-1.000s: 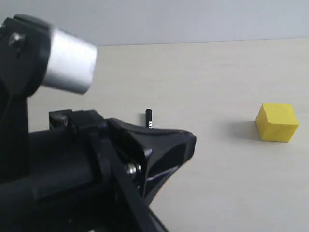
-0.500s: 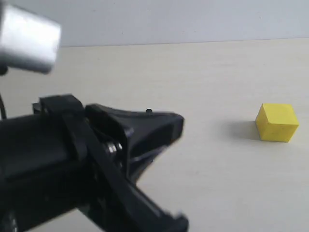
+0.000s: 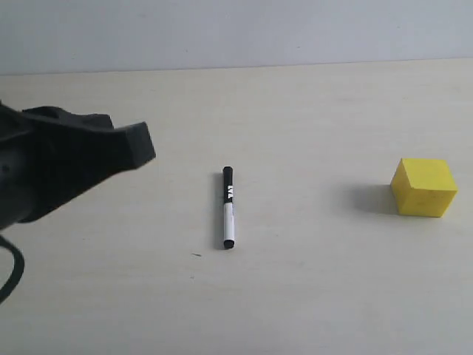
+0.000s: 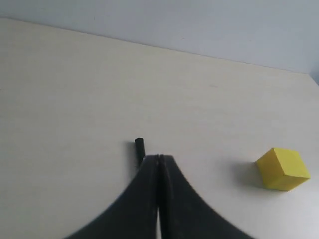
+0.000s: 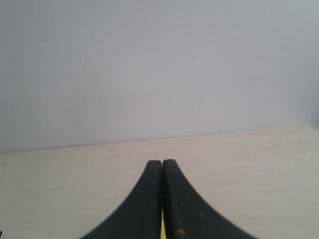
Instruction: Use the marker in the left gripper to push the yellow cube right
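My left gripper [image 4: 159,158], a black 2-fingered claw, has its fingers pressed flat together with nothing between them. The slim black-and-white marker [image 3: 228,208] is not in my grip. It lies flat on the table, pointing almost straight away from the exterior camera. Its black cap half with white lettering is at the far end, and its white barrel with a black end tip is nearer.

In the exterior view my left gripper [image 3: 139,145] shows as a blurred dark shape off to the left of the marker, apart from it. A black cable [image 3: 9,271] loops below it. From my left wrist only the marker's black cap end [image 4: 140,150] shows past my fingertips.

The bright yellow matte foam-like cube [image 3: 423,187] sits on the table well to the right of the marker, with bare tabletop between them. Its faces are plain, the front 1 faintly speckled, and a soft shadow falls on its left side. My left wrist view shows it [image 4: 282,168] with 1 corner turned toward the camera.

My right gripper [image 5: 162,163] also has its 2 black fingers closed tip to tip. A thin yellow sliver shows low in the seam, and I cannot tell what it is.

The pale cream table [image 3: 310,118] has a faint wood grain and 1 small dark speck [image 3: 196,255] near the marker's tip. Behind it stands a plain light grey-blue wall [image 3: 236,29].
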Tool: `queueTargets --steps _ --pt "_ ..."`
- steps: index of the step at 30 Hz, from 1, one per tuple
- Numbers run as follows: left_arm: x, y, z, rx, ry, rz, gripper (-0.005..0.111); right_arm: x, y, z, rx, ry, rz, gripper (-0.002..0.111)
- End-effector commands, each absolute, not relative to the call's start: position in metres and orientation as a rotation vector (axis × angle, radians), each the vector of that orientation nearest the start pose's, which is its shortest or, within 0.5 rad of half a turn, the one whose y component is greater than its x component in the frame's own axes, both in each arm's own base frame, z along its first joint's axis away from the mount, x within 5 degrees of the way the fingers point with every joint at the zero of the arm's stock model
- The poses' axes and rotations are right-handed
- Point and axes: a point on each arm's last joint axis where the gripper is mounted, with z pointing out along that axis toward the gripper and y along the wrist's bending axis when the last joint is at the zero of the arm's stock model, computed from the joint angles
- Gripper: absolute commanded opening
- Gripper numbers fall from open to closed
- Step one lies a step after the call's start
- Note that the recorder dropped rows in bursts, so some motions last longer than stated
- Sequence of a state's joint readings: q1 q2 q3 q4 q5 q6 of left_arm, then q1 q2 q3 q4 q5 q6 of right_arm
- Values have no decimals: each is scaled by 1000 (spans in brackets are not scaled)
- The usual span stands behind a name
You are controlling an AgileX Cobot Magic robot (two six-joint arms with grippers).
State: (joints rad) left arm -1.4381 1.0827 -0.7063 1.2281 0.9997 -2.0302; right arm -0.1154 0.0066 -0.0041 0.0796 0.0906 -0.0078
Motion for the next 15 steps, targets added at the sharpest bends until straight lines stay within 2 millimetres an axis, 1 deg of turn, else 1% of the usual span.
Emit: queueTargets --steps 1,3,4,6,7,9,11,13,15 --pt "127 -162 306 113 2063 -619 0 56 -6 205 148 1564 -34 0" --pt "139 -143 306 121 2048 -704 0 56 -6 205 146 1564 -36 0" --pt "141 -134 306 109 2028 -733 0 56 -6 205 146 1564 -36 0" --pt "141 -107 303 25 1968 -772 0 56 -6 205 146 1564 -36 0" --pt "139 -95 297 -38 1960 -775 0 56 -6 205 146 1564 -36 0" --pt "128 -68 286 -175 1916 -751 0 56 -6 205 146 1564 -36 0" --pt "113 -48 277 -275 1850 -743 0 56 -6 205 146 1564 -36 0" --pt "96 -32 265 -349 1792 -731 0 56 -6 205 146 1564 -36 0" --pt "81 -22 254 -406 1737 -729 0 56 -6 205 148 1564 -34 0"
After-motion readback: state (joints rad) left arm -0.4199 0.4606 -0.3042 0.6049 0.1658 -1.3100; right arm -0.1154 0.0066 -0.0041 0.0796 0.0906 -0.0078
